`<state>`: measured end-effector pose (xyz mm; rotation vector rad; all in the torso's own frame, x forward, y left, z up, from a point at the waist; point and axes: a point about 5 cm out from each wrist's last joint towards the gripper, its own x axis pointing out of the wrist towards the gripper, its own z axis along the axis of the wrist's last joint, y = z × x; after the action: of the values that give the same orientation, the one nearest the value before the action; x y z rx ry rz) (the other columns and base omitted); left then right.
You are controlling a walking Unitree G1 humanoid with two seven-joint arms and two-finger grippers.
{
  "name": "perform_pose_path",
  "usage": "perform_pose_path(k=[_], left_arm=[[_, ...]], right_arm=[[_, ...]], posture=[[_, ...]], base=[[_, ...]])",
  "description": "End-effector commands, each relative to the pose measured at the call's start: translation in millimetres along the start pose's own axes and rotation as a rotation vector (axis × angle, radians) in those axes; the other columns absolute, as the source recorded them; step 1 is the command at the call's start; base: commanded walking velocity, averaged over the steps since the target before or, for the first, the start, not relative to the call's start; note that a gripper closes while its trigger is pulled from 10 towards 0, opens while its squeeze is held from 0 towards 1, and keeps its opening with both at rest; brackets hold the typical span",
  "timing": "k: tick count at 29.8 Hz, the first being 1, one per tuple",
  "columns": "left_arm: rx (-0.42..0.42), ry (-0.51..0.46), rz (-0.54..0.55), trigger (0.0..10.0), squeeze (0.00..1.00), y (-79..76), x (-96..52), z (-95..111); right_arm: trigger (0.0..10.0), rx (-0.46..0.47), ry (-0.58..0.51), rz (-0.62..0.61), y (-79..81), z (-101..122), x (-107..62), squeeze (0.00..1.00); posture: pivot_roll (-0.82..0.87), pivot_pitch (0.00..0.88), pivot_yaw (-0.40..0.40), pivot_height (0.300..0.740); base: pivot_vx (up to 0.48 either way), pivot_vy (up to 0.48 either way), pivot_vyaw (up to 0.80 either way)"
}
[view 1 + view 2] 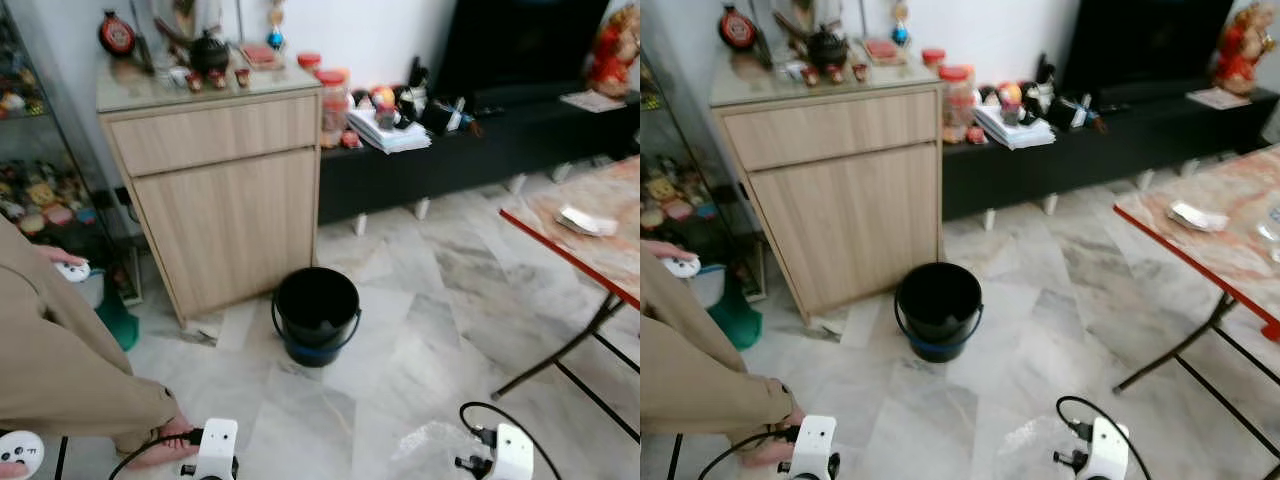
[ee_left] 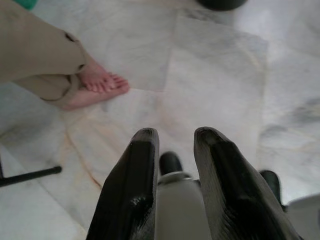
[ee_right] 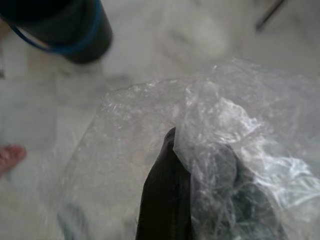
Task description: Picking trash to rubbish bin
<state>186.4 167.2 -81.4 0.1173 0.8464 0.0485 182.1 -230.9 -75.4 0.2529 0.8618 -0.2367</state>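
Right wrist view has the right gripper (image 3: 200, 200) clenched on a crumpled clear plastic bag (image 3: 200, 130), held low at near right, short of the black bucket (image 1: 316, 312) standing by the wooden cabinet (image 1: 225, 190), its inside too dark to read, while the left gripper (image 2: 175, 150) hangs with fingers apart.

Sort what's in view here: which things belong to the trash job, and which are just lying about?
Job:
- clear plastic wrap, held in the right claw
- black bucket on the floor, serving as the bin

Lying about:
- wooden cabinet with ornaments
- black low shelf with jars and papers
- red-edged table
- left claw, idle
- seated person's foot
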Motion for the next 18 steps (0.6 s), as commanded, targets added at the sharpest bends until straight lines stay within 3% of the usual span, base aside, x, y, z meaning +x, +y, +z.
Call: perform_pose_path(k=[1,18], left_arm=[[0.006,0.007,0.014,10.0,0.0,6.2,0.3,-0.4],[0.01,0.008,0.015,10.0,0.0,7.7,0.2,-1.2]], right_arm=[[10.0,0.014,-0.014,0.015,4.8,2.9,1.2,0.0],[10.0,0.011,-0.06,0.026,11.5,13.0,3.4,0.0]], posture=[[-0.17,0.0,-0.101,0.74],[-0.16,0.0,-0.097,0.74]], base=[[0.319,0.0,-0.8],[0.316,0.0,0.0]])
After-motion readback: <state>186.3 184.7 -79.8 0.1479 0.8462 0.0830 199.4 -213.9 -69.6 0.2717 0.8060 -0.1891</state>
